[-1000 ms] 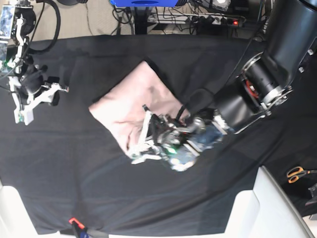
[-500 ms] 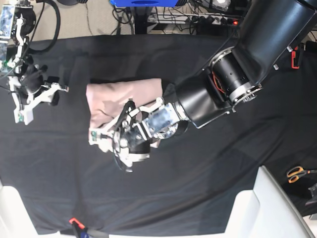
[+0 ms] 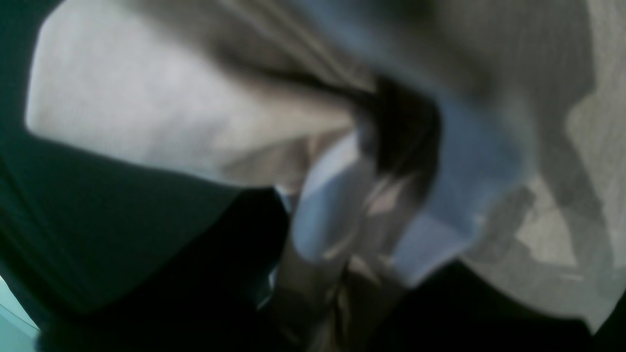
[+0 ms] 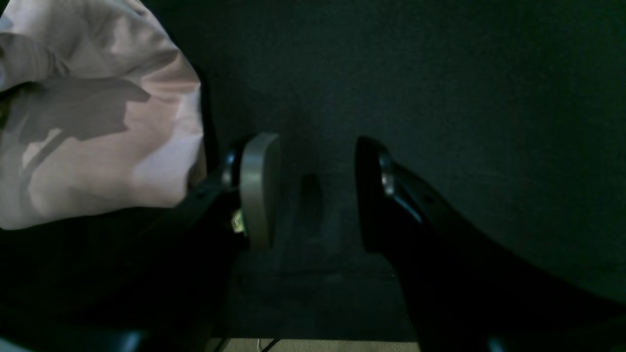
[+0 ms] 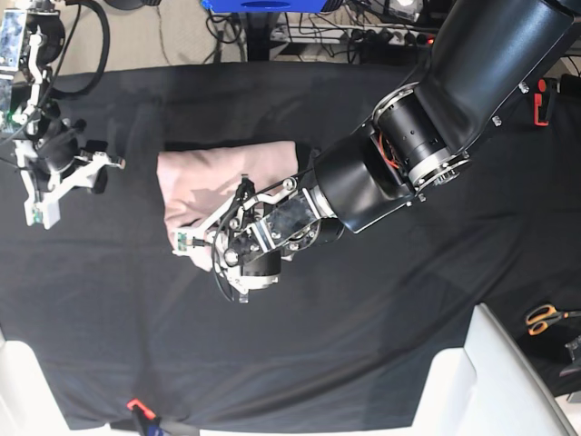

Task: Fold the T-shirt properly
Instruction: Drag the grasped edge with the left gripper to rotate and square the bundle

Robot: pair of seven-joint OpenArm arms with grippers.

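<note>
While nipping the T-shirt (image 5: 227, 173), left gripper (image 5: 195, 243) stretched low across; right gripper (image 4: 313, 195) half-open, empty.

The left arm (image 5: 427, 136) is reaching in from two o'clock toward the middle of the base view, its thick black forearm slanting down to eight o'clock. Its wrist is turned so the left gripper (image 5: 195, 245) is pointing nearly straight down, jaws nipped nearly together on a fold of the T-shirt (image 5: 227, 173). The right arm (image 5: 36, 64) is hanging at ten o'clock, well apart. The right gripper (image 4: 313, 190) is holding its jaws parted with nothing between them, one pale pad (image 4: 257, 190) facing inward.
</note>
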